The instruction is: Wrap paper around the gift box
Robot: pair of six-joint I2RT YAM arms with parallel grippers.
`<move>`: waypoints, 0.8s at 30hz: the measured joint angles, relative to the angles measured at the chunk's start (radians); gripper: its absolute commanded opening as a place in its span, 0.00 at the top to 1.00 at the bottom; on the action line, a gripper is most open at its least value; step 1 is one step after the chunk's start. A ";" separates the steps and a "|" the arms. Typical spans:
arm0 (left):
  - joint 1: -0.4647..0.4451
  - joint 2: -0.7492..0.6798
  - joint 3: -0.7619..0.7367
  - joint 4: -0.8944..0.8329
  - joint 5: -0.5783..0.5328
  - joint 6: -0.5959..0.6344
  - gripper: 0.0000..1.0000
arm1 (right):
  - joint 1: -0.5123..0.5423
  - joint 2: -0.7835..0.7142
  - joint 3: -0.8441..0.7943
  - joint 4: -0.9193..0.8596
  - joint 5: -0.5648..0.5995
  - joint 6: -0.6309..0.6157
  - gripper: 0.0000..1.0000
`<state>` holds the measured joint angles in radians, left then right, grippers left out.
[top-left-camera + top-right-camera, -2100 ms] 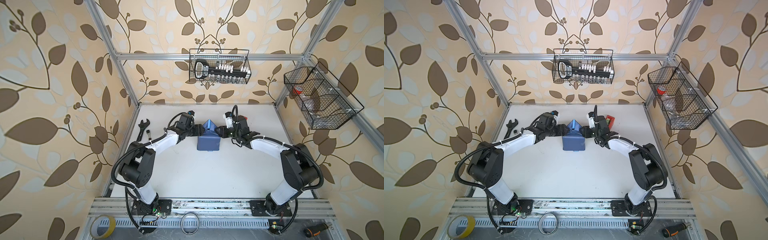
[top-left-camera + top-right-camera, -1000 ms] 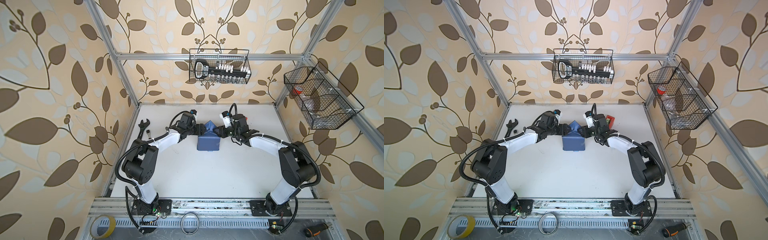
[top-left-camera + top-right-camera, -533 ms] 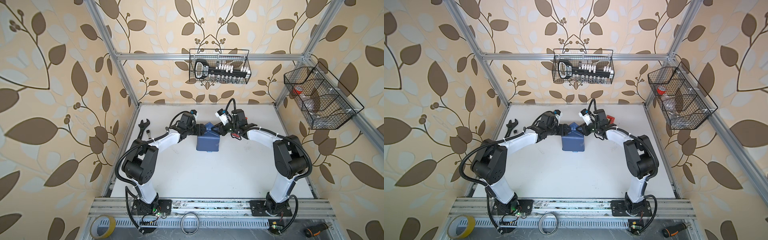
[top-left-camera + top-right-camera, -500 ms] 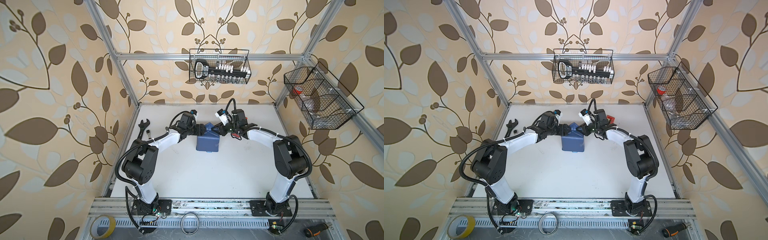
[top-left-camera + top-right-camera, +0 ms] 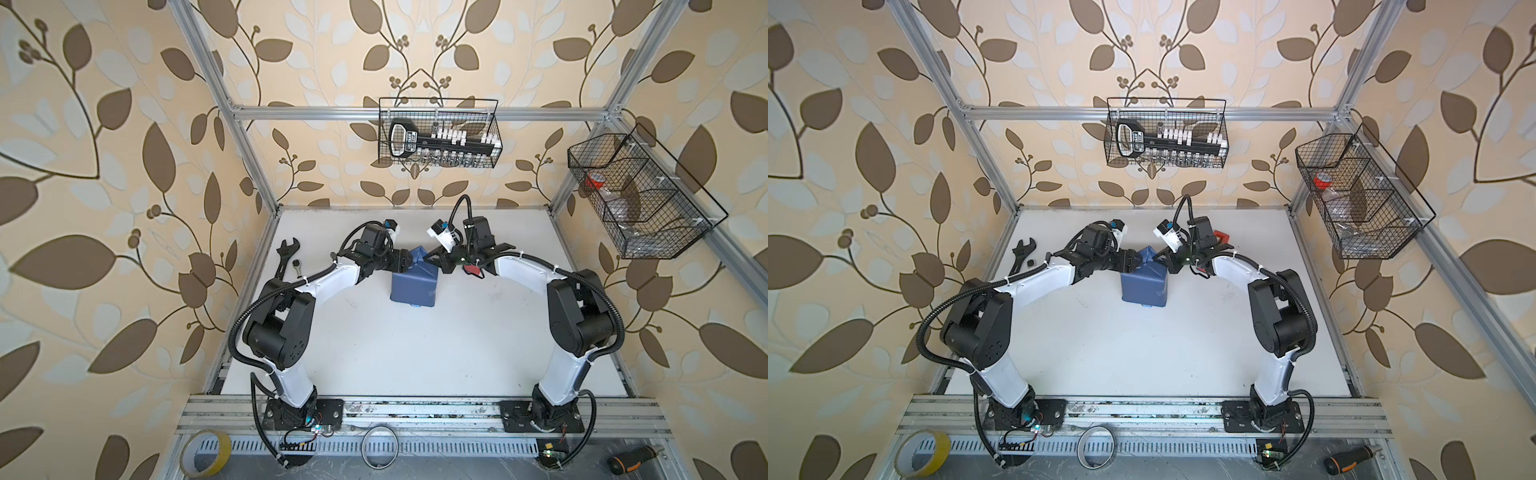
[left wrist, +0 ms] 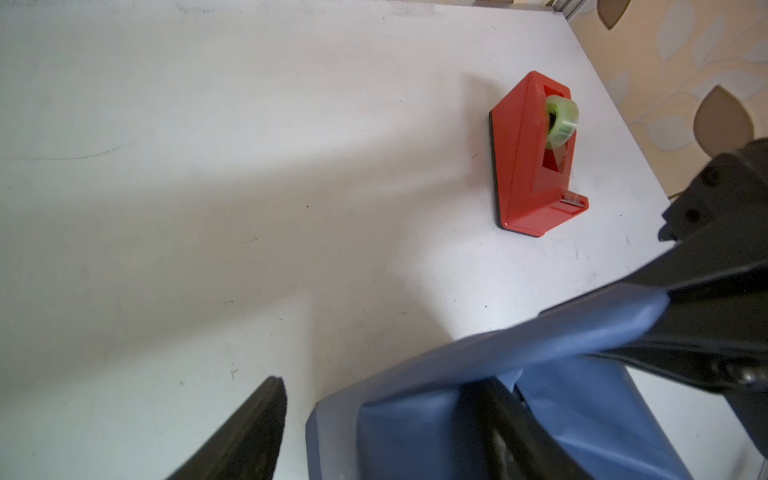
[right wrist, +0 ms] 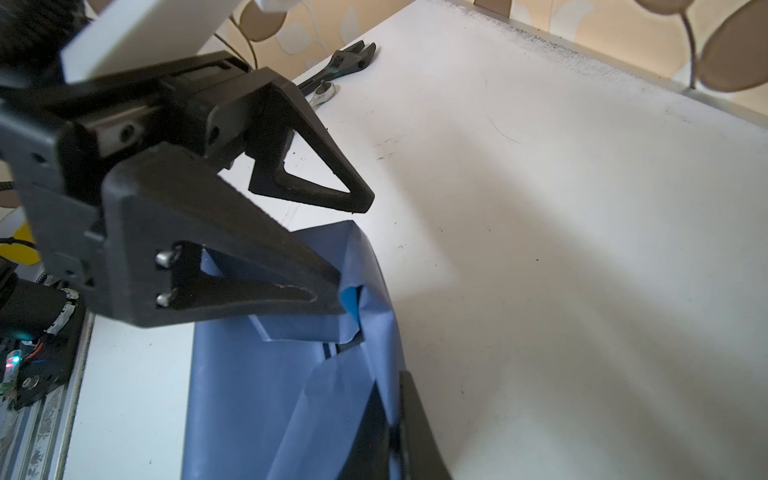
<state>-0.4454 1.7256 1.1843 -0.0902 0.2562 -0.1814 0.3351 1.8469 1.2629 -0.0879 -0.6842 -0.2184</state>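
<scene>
White tabletop (image 5: 415,353) lies between leafy walls that stand close on three sides. Blue paper (image 5: 413,286) is folded round the gift box, dark side out. It sits near the back edge, about in the middle. The box itself is hidden inside.

From the package to the front edge the tabletop is wide and white, and both arms bend around that room. A wrench (image 5: 286,259) lies by the left edge. A red tape dispenser (image 5: 1223,237) stands near the back edge, right of the middle, just behind the right arm.

The left gripper (image 5: 411,262) is at the back left of the package with its jaws apart. One finger (image 7: 291,282) presses on a paper fold. The other finger (image 7: 332,183) hangs free past the paper.

The right gripper (image 5: 426,259) is clenched on a pointy paper flap at the back right of the package.

A second ago the right gripper was half open and farther right. It has swung in and pinched. The left arm has stayed put, and the package has shifted and turned slightly.
</scene>
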 measured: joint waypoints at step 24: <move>0.090 0.008 0.202 -0.281 0.182 0.355 0.21 | -0.005 0.000 0.017 -0.044 -0.008 -0.072 0.97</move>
<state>-0.3553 1.7332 1.3861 -0.3714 0.4377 0.1734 0.3305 1.8469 1.2800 -0.1322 -0.6926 -0.2905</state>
